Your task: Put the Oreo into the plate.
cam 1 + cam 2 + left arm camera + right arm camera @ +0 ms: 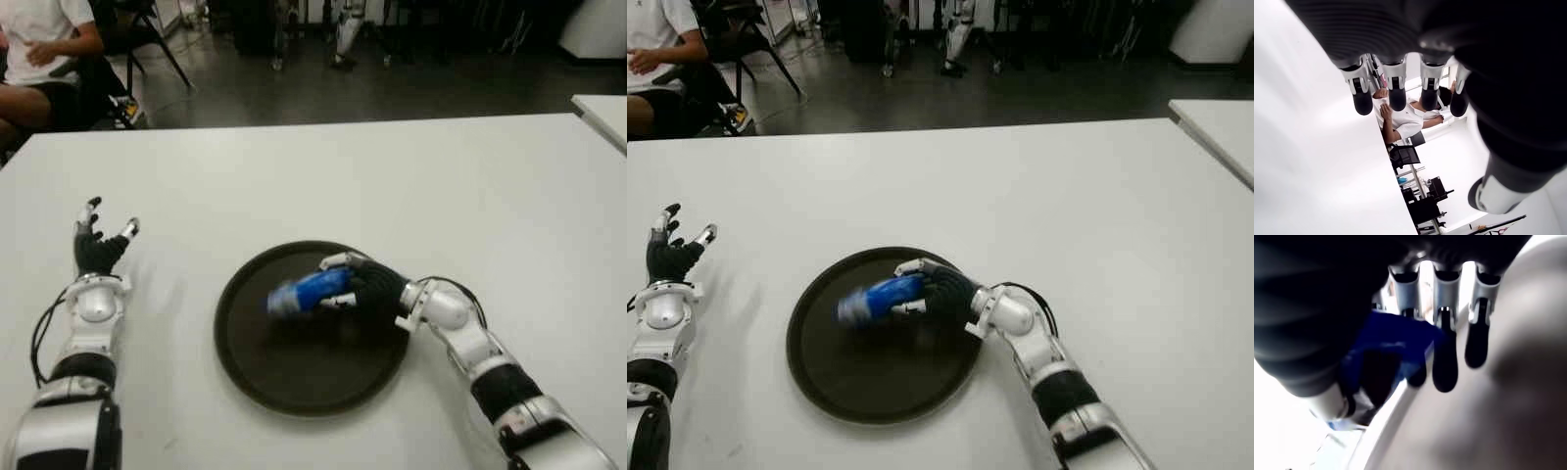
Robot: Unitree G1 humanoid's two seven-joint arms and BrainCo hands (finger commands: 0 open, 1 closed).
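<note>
over the round dark plate (245,377), right hand (367,286) clasps the blue oreo pack (312,291); left hand (98,250) spread.

Head stereo pair looks down at table (294,176), sharing plate (245,372); wrist cameras close behind fingers (1397,93).

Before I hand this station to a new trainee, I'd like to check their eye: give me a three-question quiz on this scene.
1. True or false: the right hand holds the blue Oreo pack over the dark plate.
2. Which hand is open beside the plate, on the white table?
3. The Oreo pack is: A) on the table, B) in the right hand, C) in the left hand.

Key: 1 true; 2 left; 3 B.
</note>
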